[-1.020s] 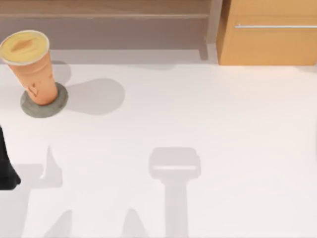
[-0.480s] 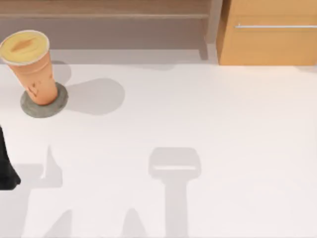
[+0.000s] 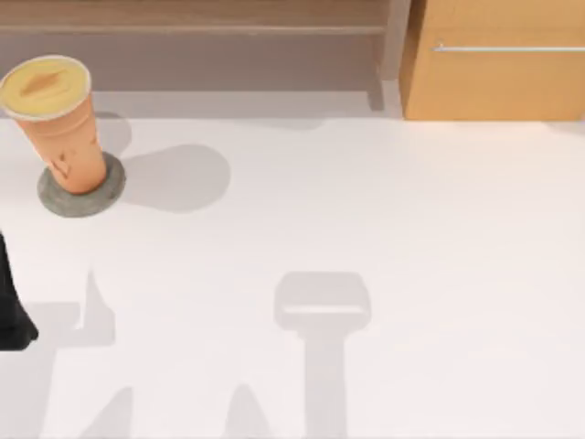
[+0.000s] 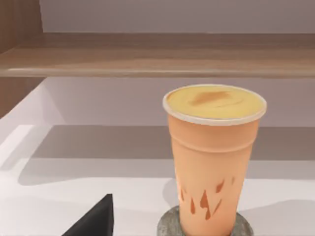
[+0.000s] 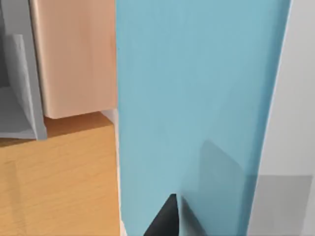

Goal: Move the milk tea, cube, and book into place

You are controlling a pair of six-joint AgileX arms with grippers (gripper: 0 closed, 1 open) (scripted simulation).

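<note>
At the table's far left, the left arm (image 3: 11,311) shows as a dark shape; whether its fingers are released or clenched, I cannot tell. Just beyond it, the milk tea (image 3: 57,119) stands upright on a grey disc (image 3: 80,194). The right wrist camera faces a light blue panel (image 5: 197,98) close up, beside a wooden cabinet (image 5: 54,177).

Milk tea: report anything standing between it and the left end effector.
Nothing visible does. The milk tea stands upright on a grey disc at the table's far left; bare table separates it from the left end effector nearer the front edge.
</note>
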